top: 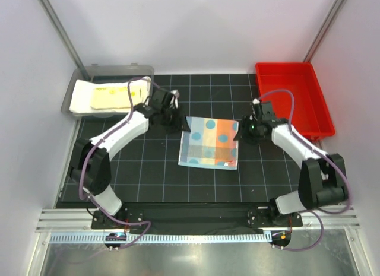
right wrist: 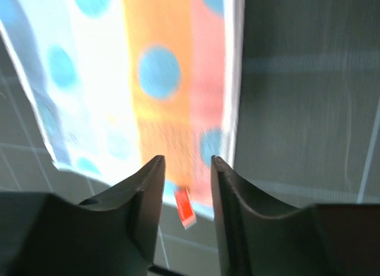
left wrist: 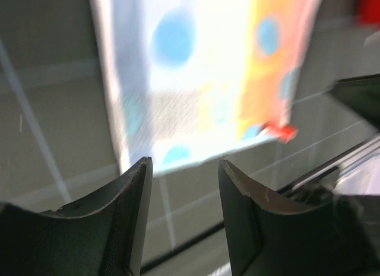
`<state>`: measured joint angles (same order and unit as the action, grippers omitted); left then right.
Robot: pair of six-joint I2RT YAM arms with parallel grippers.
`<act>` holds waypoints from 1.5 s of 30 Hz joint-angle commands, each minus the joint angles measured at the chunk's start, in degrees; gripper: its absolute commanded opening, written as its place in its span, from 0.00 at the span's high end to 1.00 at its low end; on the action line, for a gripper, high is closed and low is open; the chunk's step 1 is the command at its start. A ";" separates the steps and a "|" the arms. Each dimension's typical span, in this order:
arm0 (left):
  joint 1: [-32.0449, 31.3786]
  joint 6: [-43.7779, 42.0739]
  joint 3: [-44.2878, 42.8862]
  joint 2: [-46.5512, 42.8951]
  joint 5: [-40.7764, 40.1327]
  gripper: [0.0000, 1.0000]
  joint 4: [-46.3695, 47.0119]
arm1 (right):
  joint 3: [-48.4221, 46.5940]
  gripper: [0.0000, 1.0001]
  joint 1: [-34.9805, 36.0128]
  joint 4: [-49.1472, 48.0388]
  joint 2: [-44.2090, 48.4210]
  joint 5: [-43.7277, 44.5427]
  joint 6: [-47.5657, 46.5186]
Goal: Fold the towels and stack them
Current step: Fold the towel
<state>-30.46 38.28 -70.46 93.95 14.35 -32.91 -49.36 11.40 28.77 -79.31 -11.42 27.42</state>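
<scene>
The light-blue towel (top: 208,144) with orange patches lies flat in the middle of the dark gridded desk (top: 142,175), its red tag at the near right corner. At its far corners, the left claw (left wrist: 184,168) and right claw (right wrist: 187,164) both stand spread, with nothing between the jaws. I judge one fold laid and let go. Next calls for regripping an edge to fold again, or carrying it toward the white towel (top: 80,102) and yellow towel (top: 110,98) in the grey bin (top: 113,68). The red bin (top: 291,92) sits far right.
</scene>
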 commanded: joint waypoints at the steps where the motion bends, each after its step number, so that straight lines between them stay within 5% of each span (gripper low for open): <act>1: 1.71 -5.31 -10.29 6.05 2.77 0.50 4.15 | -9.15 0.58 -1.38 -4.33 -9.50 -3.06 -5.44; 9: 5.49 -8.31 -23.76 27.49 10.43 0.55 7.41 | -21.37 0.57 -2.26 -9.88 -26.23 -4.06 -10.71; 16: 8.57 -8.05 -24.64 31.91 14.38 0.55 9.79 | -23.67 0.55 -2.96 -8.48 -29.42 -1.94 -15.99; 20: 9.89 -15.06 -25.08 29.98 23.25 0.52 11.38 | -25.51 0.47 -5.58 -6.72 -26.34 -11.58 -21.25; 24: 11.29 -27.71 -33.75 32.34 23.62 0.45 1.19 | -31.92 0.45 -7.35 -1.81 -32.46 -15.99 -27.05; 32: 12.88 -37.31 -44.41 42.08 22.39 0.46 -7.86 | -43.70 0.41 -8.76 7.87 -41.89 -22.06 -36.90; 40: 12.88 -43.82 -51.00 47.11 23.44 0.49 -12.88 | -50.65 0.43 -10.69 15.08 -48.39 -26.54 -43.94; 45: 12.88 -46.28 -54.43 49.65 23.88 0.57 -15.96 | -51.27 0.59 -10.70 16.31 -49.98 -28.39 -45.78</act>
<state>-17.54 -4.38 -121.75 141.69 37.56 -44.93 -99.04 0.95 42.13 -128.77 -37.36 -15.07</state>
